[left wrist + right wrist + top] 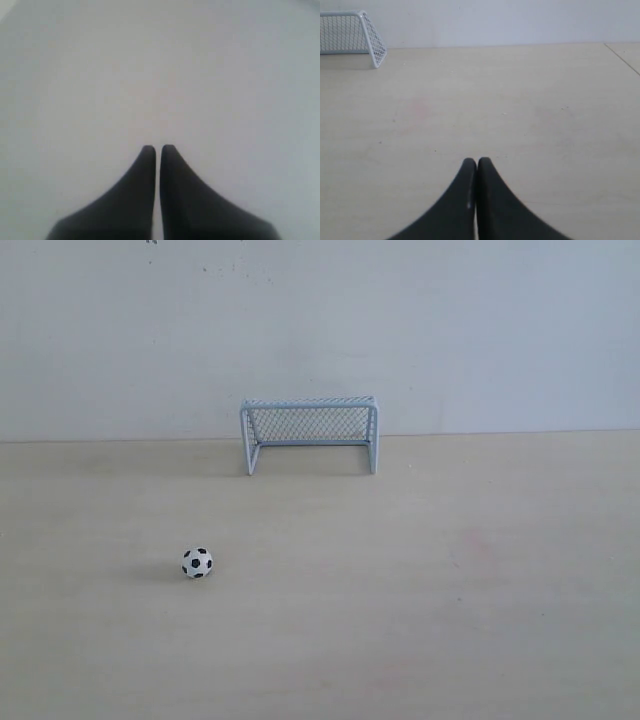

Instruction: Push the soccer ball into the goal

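Note:
The soccer ball (197, 562), tiny and white with black patches, rests on the pale wooden table (420, 590) at the front left. The goal (309, 432), a pale tube frame with dark mesh, stands at the back centre against the wall, its mouth toward the front. Part of the goal (355, 35) also shows in the right wrist view. Neither arm appears in the exterior view. My left gripper (158, 147) is shut with nothing in it, facing only a blank pale surface. My right gripper (477, 161) is shut and empty above the table, far from the goal.
A plain white wall (320, 330) runs behind the goal along the table's back edge. A faint pink stain (478, 543) marks the table at the right. A table seam or edge (622, 57) shows in the right wrist view.

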Robot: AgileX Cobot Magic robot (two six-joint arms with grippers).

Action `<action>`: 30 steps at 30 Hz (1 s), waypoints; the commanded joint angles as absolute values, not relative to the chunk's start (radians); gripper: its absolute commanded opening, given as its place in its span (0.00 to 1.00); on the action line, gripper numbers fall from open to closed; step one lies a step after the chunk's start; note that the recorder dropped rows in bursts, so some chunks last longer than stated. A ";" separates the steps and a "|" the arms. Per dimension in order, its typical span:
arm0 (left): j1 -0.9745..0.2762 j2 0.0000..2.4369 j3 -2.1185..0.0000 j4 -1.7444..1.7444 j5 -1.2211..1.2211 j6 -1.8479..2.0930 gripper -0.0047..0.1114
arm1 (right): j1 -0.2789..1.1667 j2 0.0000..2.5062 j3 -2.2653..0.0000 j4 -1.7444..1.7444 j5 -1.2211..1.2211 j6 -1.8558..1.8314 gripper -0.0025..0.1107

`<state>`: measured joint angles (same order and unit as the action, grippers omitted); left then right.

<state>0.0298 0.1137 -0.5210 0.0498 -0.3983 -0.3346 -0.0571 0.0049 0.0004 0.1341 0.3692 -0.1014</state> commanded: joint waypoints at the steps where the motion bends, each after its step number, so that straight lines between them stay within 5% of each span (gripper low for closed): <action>1: 0.018 0.352 -0.640 0.443 -0.145 -0.548 0.08 | -0.060 0.000 0.000 0.127 0.366 -0.103 0.02; 9: -0.101 0.756 -0.759 1.106 -0.044 -0.708 0.08 | -0.060 0.000 0.000 0.127 0.366 -0.103 0.02; 16: -0.115 1.011 -0.763 1.175 -0.054 -0.720 0.08 | -0.060 0.000 0.000 0.127 0.366 -0.103 0.02; 30: -0.115 0.909 -0.757 1.119 0.000 -0.929 0.08 | -0.060 0.000 0.000 0.127 0.364 -0.103 0.02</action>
